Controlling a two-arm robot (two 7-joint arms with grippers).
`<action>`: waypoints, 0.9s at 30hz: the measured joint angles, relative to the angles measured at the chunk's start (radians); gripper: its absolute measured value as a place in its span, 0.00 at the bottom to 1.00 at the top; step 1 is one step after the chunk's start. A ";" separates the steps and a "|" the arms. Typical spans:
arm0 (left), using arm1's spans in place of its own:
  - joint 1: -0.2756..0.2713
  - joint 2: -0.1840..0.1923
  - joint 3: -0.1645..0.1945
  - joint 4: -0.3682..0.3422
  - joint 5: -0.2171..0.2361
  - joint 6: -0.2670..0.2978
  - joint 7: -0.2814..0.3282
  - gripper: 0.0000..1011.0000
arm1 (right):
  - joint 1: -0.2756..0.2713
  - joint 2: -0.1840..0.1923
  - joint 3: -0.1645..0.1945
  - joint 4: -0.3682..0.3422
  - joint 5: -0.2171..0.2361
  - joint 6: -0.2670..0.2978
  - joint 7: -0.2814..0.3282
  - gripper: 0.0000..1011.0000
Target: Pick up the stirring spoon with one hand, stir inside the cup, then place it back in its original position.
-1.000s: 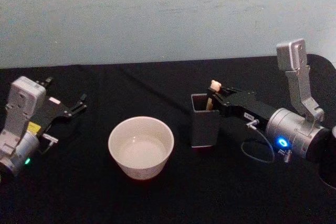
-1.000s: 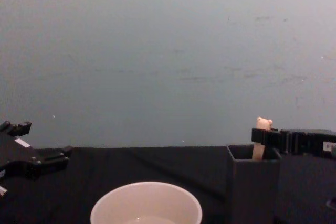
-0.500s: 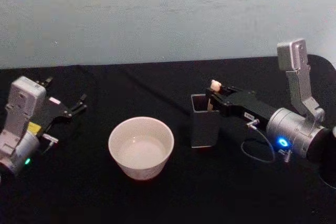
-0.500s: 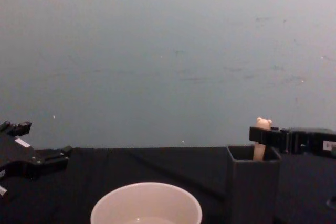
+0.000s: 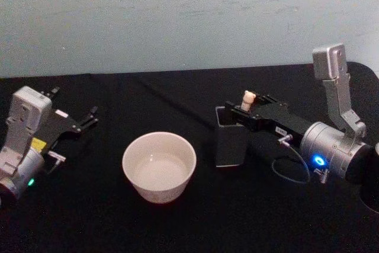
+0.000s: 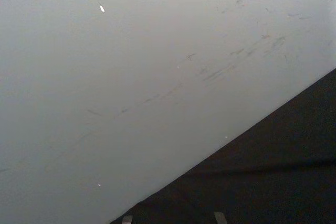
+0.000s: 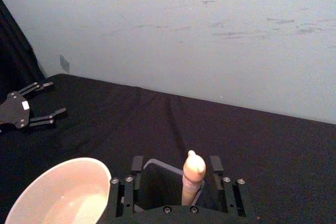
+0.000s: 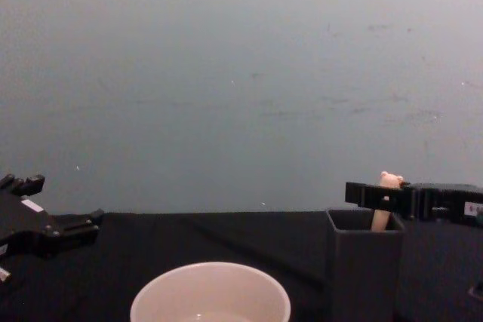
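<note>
Standing in the holder point(image 5: 229, 144), stirring spoon point(image 7: 192, 177) between right gripper point(image 7: 176, 181) fingers point(image 7: 216, 163), spread apart, not touching.

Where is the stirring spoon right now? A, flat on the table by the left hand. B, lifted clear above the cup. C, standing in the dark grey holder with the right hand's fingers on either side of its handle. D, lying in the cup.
C: the stirring spoon stands in the dark grey holder, its handle between the right hand fingers, beside the cup.
</note>
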 joint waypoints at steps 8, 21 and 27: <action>0.000 0.000 0.000 0.000 0.000 0.000 0.000 0.99 | 0.000 0.000 0.000 0.000 0.000 0.000 0.000 0.96; 0.000 0.000 0.000 0.000 0.000 0.000 0.000 0.99 | -0.017 -0.054 0.045 -0.027 -0.087 -0.158 -0.084 0.99; 0.000 0.000 0.000 0.000 0.000 0.000 0.000 0.99 | -0.022 -0.114 0.102 -0.038 -0.149 -0.265 -0.190 0.99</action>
